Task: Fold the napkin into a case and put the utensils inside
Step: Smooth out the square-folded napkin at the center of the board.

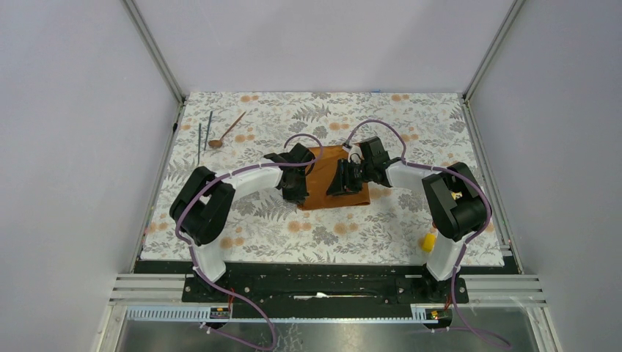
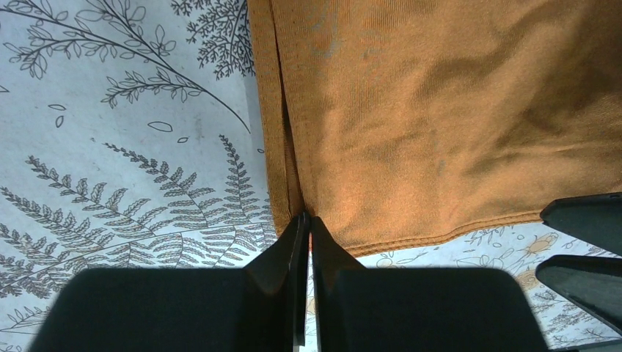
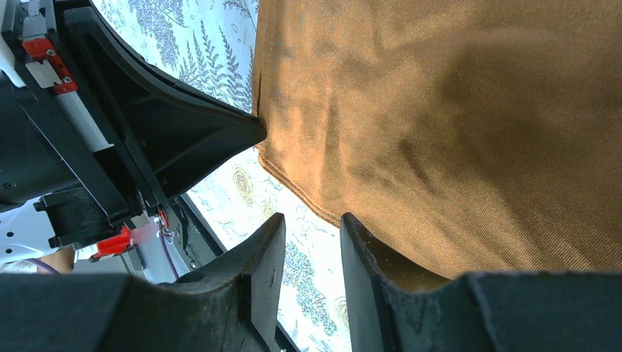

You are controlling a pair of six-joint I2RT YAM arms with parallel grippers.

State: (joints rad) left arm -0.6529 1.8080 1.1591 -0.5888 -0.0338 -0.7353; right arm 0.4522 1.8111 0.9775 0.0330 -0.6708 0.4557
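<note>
Napkin (image 2: 440, 110) of plain rust-orange cloth, worked at its near edge.
Left gripper (image 2: 306, 220) pinches the corner at its fingertips, likely to fold; right gripper (image 3: 312, 242), jaws parted, waits at the hem.

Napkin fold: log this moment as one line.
phase: folding | left gripper: pinched on napkin corner | right gripper: open at napkin edge | utensils: far left on tablecloth, untouched

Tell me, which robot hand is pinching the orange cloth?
The left gripper: its fingers are squeezed together on the edge of the napkin. The right gripper has its fingers standing apart.
</note>
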